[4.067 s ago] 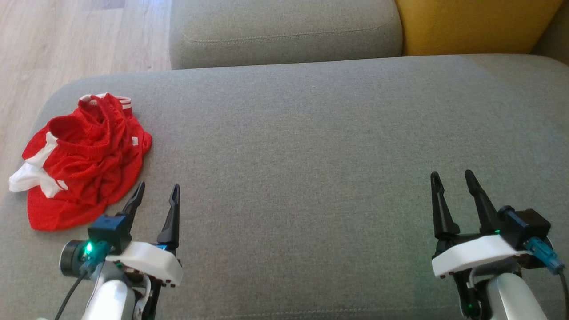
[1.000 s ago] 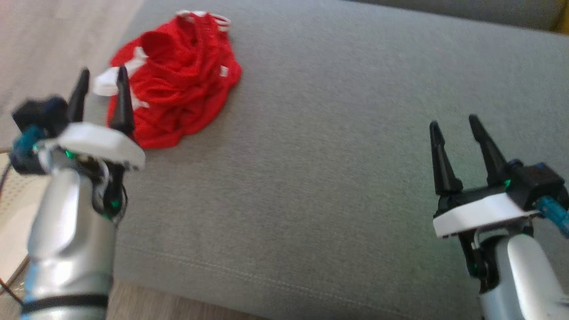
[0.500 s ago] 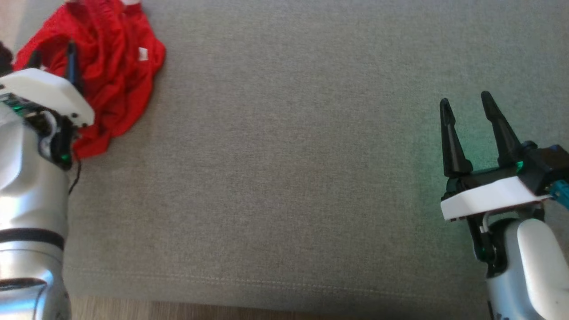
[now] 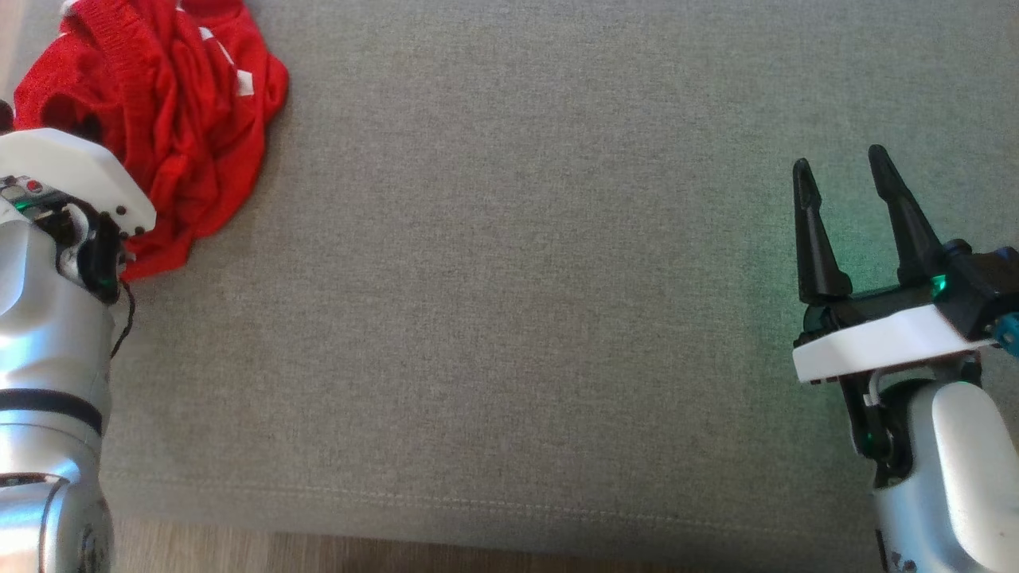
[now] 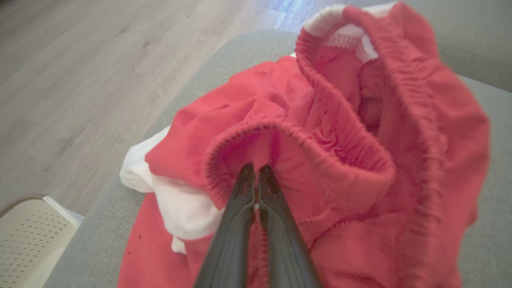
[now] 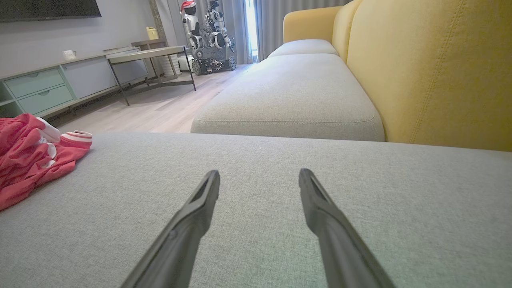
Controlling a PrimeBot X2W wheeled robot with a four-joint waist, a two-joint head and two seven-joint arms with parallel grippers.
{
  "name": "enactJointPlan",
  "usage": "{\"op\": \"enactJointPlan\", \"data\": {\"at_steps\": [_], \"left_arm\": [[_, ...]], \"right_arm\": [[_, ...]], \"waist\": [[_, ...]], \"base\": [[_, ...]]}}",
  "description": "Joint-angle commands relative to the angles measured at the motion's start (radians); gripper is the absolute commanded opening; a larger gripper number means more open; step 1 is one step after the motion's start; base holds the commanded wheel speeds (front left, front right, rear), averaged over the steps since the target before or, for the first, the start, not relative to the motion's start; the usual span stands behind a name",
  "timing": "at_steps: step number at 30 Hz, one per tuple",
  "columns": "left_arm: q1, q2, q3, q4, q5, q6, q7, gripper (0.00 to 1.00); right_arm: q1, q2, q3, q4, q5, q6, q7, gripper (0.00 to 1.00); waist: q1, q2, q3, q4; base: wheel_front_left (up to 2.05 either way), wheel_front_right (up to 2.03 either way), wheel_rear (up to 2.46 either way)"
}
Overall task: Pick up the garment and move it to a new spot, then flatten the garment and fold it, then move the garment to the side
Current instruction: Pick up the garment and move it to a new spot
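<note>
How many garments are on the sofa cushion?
1: the red garment lies bunched at the left end of the grey cushion, with the left gripper shut on its fabric. Anything under its folds would be hidden.

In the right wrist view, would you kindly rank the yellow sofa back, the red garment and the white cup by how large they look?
1. yellow sofa back.
2. red garment, cut off at the view's edge.
3. white cup, far off, so its true size is unsure.

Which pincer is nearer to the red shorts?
Left. The left pincer is shut on the red shorts at their elastic waistband; the right pincer stands open, far across the grey sofa cushion.
</note>
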Motion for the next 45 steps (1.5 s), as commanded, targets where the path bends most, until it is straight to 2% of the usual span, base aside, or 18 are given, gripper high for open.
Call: {"op": "enactJointPlan", "data": {"at_steps": [1, 8, 14, 25, 31, 33, 37, 41, 45], "left_arm": [[-0.038, 0.064, 0.010, -0.019, 0.006, 0.005, -0.021, 0.00], [-0.055, 0.081, -0.005, -0.052, 0.022, 0.023, -0.177, 0.00], [-0.055, 0.096, -0.010, -0.147, 0.033, 0.023, -0.217, 0.00], [0.050, 0.091, -0.018, -0.555, 0.074, 0.016, -0.220, 0.00], [0.160, 0.063, -0.059, -0.784, 0.081, 0.015, -0.200, 0.00], [0.233, 0.044, -0.081, -0.912, 0.080, 0.021, -0.164, 0.00], [0.330, 0.005, -0.132, -1.066, 0.087, 0.036, -0.115, 0.00], [0.383, -0.039, -0.197, -1.137, 0.106, 0.049, -0.077, 0.00], [0.399, -0.079, -0.269, -1.135, 0.122, 0.039, -0.047, 0.00]], "right_arm": [[-0.015, 0.000, 0.017, -0.040, -0.004, 0.004, 0.006, 1.00], [-0.001, 0.008, 0.005, -0.035, 0.000, 0.004, 0.006, 1.00], [0.009, 0.015, -0.005, -0.036, 0.004, 0.004, -0.002, 1.00], [0.042, 0.034, -0.026, -0.026, 0.016, 0.004, -0.026, 1.00], [0.085, 0.041, -0.022, -0.030, 0.028, 0.004, -0.026, 1.00], [0.095, 0.044, -0.018, -0.042, 0.034, 0.004, -0.023, 1.00], [0.099, 0.045, -0.024, -0.073, 0.036, 0.004, -0.022, 1.00], [0.090, 0.046, -0.030, -0.101, 0.038, 0.004, -0.024, 1.00], [0.084, 0.047, -0.028, -0.114, 0.046, 0.004, -0.028, 1.00]], "waist": [[0.0000, 0.0000, -0.004, 0.003], [0.0000, 0.0000, -0.043, 0.016], [0.0000, 0.0000, -0.079, 0.026], [0.0000, 0.0000, -0.200, -0.001], [0.0000, 0.0000, -0.260, -0.045], [0.0000, 0.0000, -0.264, -0.080], [0.0000, 0.0000, -0.242, -0.126], [0.0000, 0.0000, -0.199, -0.183], [0.0000, 0.0000, -0.160, -0.224]], "base": [[0.00, 0.00, 0.00], [0.00, 0.00, 0.00], [0.00, 0.00, 0.00], [0.00, 0.00, 0.00], [0.00, 0.00, 0.00], [0.00, 0.00, 0.00], [0.00, 0.00, 0.00], [0.00, 0.00, 0.00], [0.00, 0.00, 0.00]]}}
